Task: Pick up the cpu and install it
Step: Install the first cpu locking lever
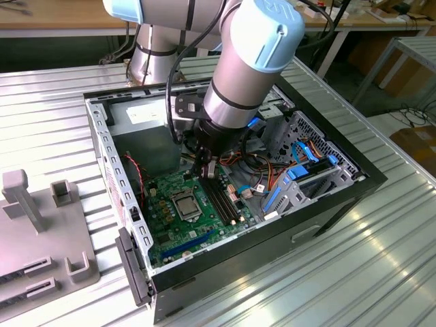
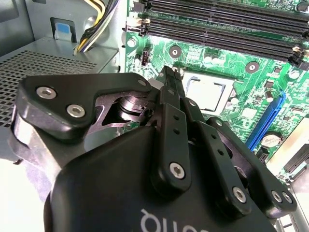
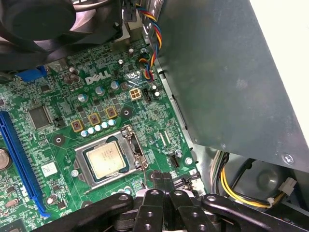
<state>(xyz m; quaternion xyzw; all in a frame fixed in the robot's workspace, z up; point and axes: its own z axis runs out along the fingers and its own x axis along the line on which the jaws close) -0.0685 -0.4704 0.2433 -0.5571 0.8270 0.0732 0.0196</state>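
Silvery cpu [image 3: 107, 160] seated in the socket [image 3: 108, 159], just beside the clenched, empty end effector [image 3: 164, 180] above the board.

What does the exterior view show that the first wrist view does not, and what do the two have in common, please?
Exterior view alone: the whole open computer case, the robot arm reaching into it, the blue drive brackets and the grey fixture beside the case. First wrist view alone: the yellow cable bundle and the fan. Both: the green board, with the cpu sitting in its socket.
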